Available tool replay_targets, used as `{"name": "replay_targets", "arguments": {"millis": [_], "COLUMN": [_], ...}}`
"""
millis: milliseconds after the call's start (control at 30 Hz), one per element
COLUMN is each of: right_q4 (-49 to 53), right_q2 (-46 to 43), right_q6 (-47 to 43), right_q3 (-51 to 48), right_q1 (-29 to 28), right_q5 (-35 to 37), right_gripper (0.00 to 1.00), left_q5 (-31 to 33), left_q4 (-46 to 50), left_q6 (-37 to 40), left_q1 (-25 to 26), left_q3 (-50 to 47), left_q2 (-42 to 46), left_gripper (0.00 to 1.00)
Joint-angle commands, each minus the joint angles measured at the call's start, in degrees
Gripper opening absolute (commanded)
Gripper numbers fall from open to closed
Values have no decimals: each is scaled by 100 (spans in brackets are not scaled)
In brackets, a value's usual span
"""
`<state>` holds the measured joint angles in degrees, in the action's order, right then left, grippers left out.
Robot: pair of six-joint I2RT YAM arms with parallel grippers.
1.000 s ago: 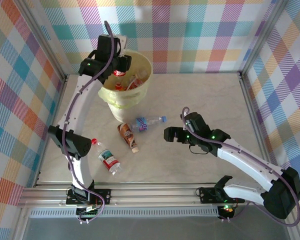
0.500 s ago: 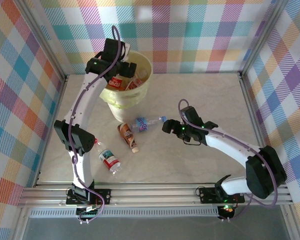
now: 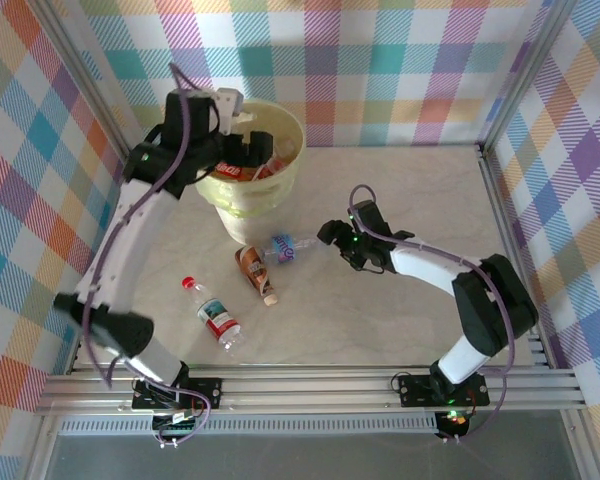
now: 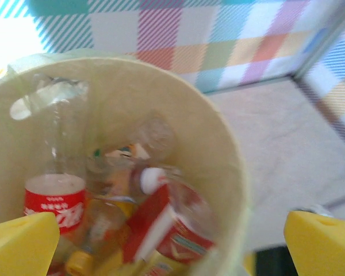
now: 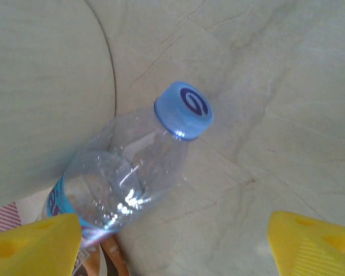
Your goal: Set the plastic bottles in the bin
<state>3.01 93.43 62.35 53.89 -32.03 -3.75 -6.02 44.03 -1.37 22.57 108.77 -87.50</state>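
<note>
Looking down from the top camera, the left gripper (image 3: 242, 148) hangs over the bin (image 3: 248, 208), jaws spread and nothing between them, with several plastic bottles (image 3: 263, 166) lying inside. Three more lie on the table (image 3: 410, 320): a blue-label bottle (image 3: 288, 247) just below the bin, a brown-label bottle (image 3: 255, 272) at its base and seemingly touching it, and a red-capped bottle (image 3: 216, 316) nearer the left arm's base. The right gripper (image 3: 326, 234) sits at the blue-label bottle's cap end, jaws apart.

In the left wrist view, the yellow fingertips (image 4: 20, 241) stand wide at either edge, empty, above red-label bottles (image 4: 167, 230) in the bin.

In the right wrist view, the fingertips (image 5: 29, 244) flank the blue-label bottle's clear shoulder without touching it, and its blue cap (image 5: 184, 110) points away.

The step in hand looks like the right arm's pick of this bottle. Next it likely needs to settle astride the body, close, then carry it to the bin
</note>
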Motion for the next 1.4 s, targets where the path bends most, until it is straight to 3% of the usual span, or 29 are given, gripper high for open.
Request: {"name": "replay_targets", "arguments": {"millis": [0, 267, 533, 700, 1367], "right_q4": [-464, -870, -1183, -1396, -1504], "right_q2": [286, 914, 1407, 1650, 1978], "right_q6": [419, 865, 1184, 1235, 1373], "right_q3": [293, 509, 590, 640, 1040], "right_q1": [30, 30, 19, 30, 65], "right_q5": [-33, 15, 97, 316, 265], "right_gripper": [85, 89, 84, 71, 56], "left_q5": [-570, -1040, -787, -710, -549], "left_q4": [-615, -1441, -1985, -2167, -2499], "left_q6": [-289, -876, -1542, -1638, -1805], "left_q1": [353, 1239, 1760, 2017, 2383], "left_q3": [-918, -3063, -4540, -5007, -5399], "left_q2": [733, 2376, 3247, 3431, 3281], "left_gripper": [100, 100, 100, 100, 100]}}
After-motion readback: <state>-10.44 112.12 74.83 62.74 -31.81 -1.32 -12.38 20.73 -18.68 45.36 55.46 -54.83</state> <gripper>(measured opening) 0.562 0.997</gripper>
